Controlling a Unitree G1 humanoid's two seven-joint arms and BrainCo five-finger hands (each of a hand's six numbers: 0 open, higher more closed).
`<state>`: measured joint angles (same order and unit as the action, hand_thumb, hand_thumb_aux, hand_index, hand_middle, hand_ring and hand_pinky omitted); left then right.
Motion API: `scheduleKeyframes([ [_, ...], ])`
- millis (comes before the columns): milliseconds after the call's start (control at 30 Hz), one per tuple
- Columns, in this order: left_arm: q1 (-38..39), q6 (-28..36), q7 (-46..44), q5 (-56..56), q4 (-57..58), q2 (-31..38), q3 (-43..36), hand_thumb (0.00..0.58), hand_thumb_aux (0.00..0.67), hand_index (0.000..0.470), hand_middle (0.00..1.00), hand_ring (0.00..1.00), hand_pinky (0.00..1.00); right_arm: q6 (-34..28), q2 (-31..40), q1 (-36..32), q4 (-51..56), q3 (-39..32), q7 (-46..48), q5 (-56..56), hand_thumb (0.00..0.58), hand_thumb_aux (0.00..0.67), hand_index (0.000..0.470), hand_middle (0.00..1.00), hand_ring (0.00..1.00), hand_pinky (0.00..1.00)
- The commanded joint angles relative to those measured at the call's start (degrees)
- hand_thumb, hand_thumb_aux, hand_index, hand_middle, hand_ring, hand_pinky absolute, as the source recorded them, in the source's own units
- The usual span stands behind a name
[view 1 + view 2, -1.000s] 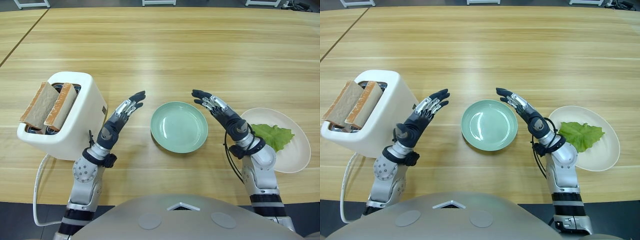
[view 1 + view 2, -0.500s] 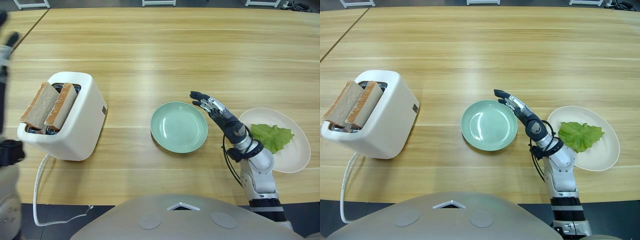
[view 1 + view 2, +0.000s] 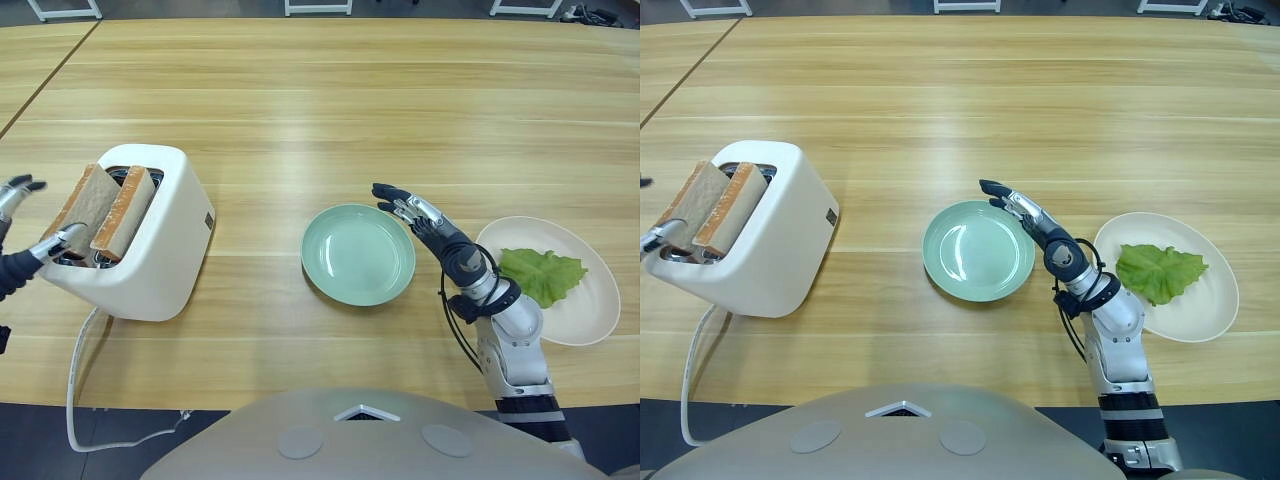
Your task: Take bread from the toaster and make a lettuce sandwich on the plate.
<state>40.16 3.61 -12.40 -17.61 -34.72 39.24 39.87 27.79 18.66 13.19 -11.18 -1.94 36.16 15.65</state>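
Bread pickup, no grip yet.
Brown toast slices (image 3: 88, 205) up in white boxy toaster (image 3: 160, 262); left hand (image 3: 22, 258) fingers spread at outer slice, set to pinch; right hand (image 3: 428, 218) flat, empty, nr round green plate (image 3: 358, 256).

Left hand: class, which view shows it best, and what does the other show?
The left eye view: the left hand shows beside the toaster, one finger at the bread. The right eye view catches just a fingertip and the thumb at its edge.
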Motion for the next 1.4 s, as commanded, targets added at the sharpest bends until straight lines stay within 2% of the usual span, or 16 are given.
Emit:
scheduleKeyframes([
  [33, -1.23, -0.89, -2.0, -1.7, 2.15, -0.78, -1.64, 0.227, 0.147, 0.103, 0.0, 0.0, 0.0, -0.43, 0.3, -0.28, -0.38, -0.26, -0.22, -0.55, 0.0, 0.0, 0.0, 0.0, 0.0, 0.0],
  [133, -2.35, -1.13, -2.65, -2.38, 3.58, -0.78, -1.98, 0.258, 0.171, 0.12, 0.0, 0.0, 0.0, -0.39, 0.32, -0.02, -0.6, -0.14, -0.38, -0.6, 0.0, 0.0, 0.0, 0.0, 0.0, 0.0],
  [167, -2.64, -1.15, -2.81, -2.67, 4.01, -0.82, -1.96, 0.297, 0.202, 0.142, 0.0, 0.0, 0.0, -0.38, 0.35, 0.0, -0.6, -0.11, -0.4, -0.59, 0.0, 0.0, 0.0, 0.0, 0.0, 0.0],
  [300, -3.36, -1.38, -3.28, -3.26, 4.61, -1.1, -1.88, 0.387, 0.284, 0.199, 0.0, 0.0, 0.0, -0.37, 0.43, 0.02, -0.59, -0.04, -0.42, -0.55, 0.0, 0.0, 0.0, 0.0, 0.0, 0.0],
  [633, -5.49, -1.69, -3.67, -4.64, 4.93, -1.85, -0.04, 0.331, 0.231, 0.162, 0.0, 0.0, 0.0, -0.2, 0.54, 0.38, -0.8, 0.08, -0.55, -0.5, 0.0, 0.0, 0.0, 0.0, 0.0, 0.0],
  [833, -5.9, -2.03, -4.37, -5.21, 5.6, -2.09, -1.93, 0.434, 0.334, 0.234, 0.0, 0.0, 0.0, -0.12, 0.62, 0.8, -1.1, 0.26, -0.66, -0.43, 0.0, 0.0, 0.0, 0.0, 0.0, 0.0],
  [1233, -7.32, -3.45, -4.6, -5.39, 5.6, -2.95, -3.14, 0.456, 0.36, 0.253, 0.0, 0.0, 0.0, -0.14, 0.71, 0.94, -1.35, 0.28, -0.76, -0.47, 0.0, 0.0, 0.0, 0.0, 0.0, 0.0],
  [1400, -8.2, -4.03, -4.37, -4.81, 4.87, -3.42, -2.4, 0.508, 0.434, 0.304, 0.0, 0.0, 0.0, -0.18, 0.78, 0.88, -1.35, 0.27, -0.79, -0.45, 0.0, 0.0, 0.0, 0.0, 0.0, 0.0],
])
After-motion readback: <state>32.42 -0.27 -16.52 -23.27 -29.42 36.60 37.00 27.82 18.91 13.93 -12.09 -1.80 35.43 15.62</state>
